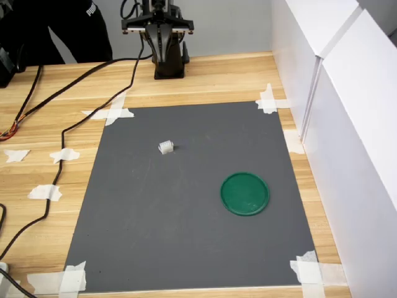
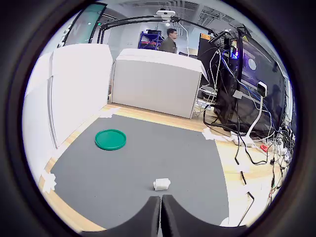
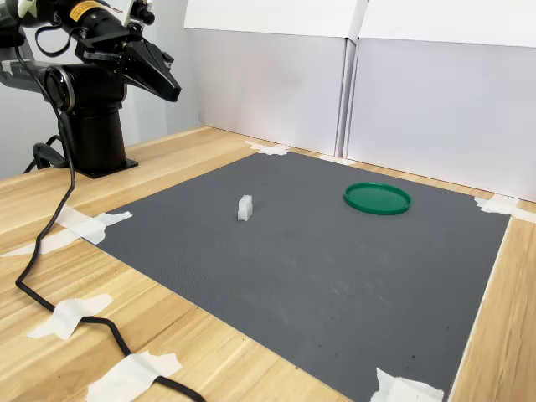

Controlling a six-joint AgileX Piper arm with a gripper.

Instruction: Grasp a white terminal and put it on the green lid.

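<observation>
The end effector (image 2: 161, 217) was seen closed and empty, raised over the mat's edge by the arm base. Just ahead, the white terminal (image 2: 161, 184) stood on the grey mat (image 2: 148, 158); farther off — near the white-walled edge of the counter — lay the green lid (image 2: 110, 139). So small a block could easily be tipped or squeezed out by an off-centre grasp.

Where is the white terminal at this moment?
The white terminal lies alone on the grey mat, up and to the first exterior view's left of the green lid, apart from it and from the gripper.
</observation>
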